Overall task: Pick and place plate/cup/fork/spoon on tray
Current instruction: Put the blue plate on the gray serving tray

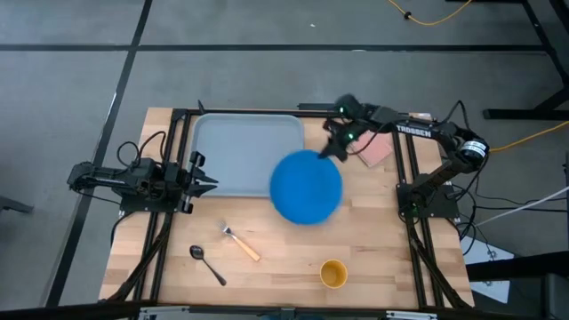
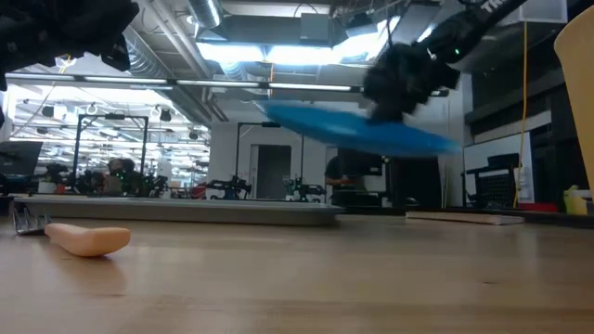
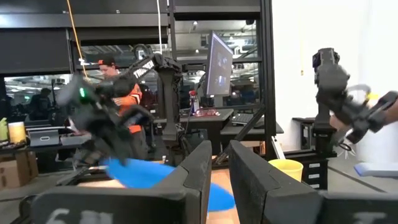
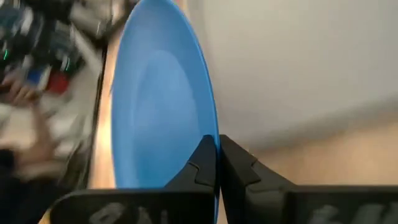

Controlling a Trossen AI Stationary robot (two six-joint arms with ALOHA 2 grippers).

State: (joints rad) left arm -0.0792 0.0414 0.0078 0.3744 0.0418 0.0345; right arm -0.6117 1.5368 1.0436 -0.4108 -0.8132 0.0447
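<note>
The bright blue plate [image 1: 307, 187] hangs in the air above the table, just right of the grey-blue tray [image 1: 244, 153]; it also shows in the low view [image 2: 362, 133] and the right wrist view [image 4: 161, 99]. My right gripper [image 1: 333, 151] is shut on its far rim. My left gripper [image 1: 209, 184] waits at the tray's left side, its fingers a little apart. The orange-handled fork [image 1: 240, 243], the dark spoon [image 1: 206, 262] and the yellow cup [image 1: 333, 273] rest on the wood near the front edge. My right gripper pinches the plate's rim [image 4: 213, 140] between its two fingers, one on the top face and one underneath, at the plate's far-right edge. The fingers come from the far right, slanting down. The plate is lifted clear of the table, tilted slightly.
A pink square pad [image 1: 378, 148] lies at the far right behind the right gripper. The table's frame rails run along the left and right sides. A person in orange stands in the room beyond the table.
</note>
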